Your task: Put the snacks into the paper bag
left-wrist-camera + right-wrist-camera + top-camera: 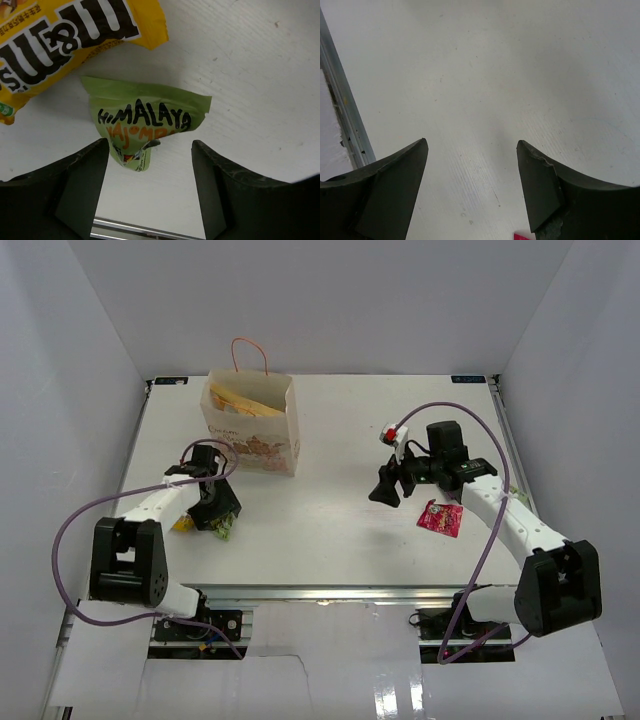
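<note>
Lying crumpled under the wide-open left gripper (150,152), the green packet (145,112) reads HIMALAYA in black; right gripper (472,150) gapes too.

1. The top camera sits above and behind the arms. It looks down and forward over the whole table (330,540) from well back, with the paper bag (250,430) toward the rear.
2. The left wrist camera looks steeply down past the left gripper (150,144), very near a green packet (145,112) and a yellow packet (65,40).
3. The right wrist camera looks down past the right gripper (471,142), close to bare table, with a metal rail (345,125) at its left.
4. Both packets also show small in the top view, under the left arm.
</note>
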You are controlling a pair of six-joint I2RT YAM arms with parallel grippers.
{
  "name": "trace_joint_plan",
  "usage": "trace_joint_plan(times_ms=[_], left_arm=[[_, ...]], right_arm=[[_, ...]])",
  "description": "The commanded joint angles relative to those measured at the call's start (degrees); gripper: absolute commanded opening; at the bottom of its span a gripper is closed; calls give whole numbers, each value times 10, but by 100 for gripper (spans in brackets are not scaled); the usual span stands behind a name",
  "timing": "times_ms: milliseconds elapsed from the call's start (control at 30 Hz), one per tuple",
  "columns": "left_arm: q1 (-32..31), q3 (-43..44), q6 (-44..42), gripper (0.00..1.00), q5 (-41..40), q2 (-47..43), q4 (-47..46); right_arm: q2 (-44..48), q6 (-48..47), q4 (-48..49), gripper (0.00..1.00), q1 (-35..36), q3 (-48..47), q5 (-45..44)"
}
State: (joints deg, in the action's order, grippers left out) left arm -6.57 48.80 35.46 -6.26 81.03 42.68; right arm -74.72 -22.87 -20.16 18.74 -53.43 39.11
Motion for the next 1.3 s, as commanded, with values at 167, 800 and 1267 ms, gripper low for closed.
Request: trace_joint_plan(times_ms=[167, 800, 1267], left_arm=[[1, 25, -36, 58, 0, 48, -31], [2, -18, -38, 0, 184, -325, -127], [1, 427, -88, 0, 253, -103, -157]], right_arm=[[12, 11, 20, 77, -5, 1, 44], [33, 13, 7, 77, -9, -3, 45], [48, 4, -1, 77, -10, -11, 33]])
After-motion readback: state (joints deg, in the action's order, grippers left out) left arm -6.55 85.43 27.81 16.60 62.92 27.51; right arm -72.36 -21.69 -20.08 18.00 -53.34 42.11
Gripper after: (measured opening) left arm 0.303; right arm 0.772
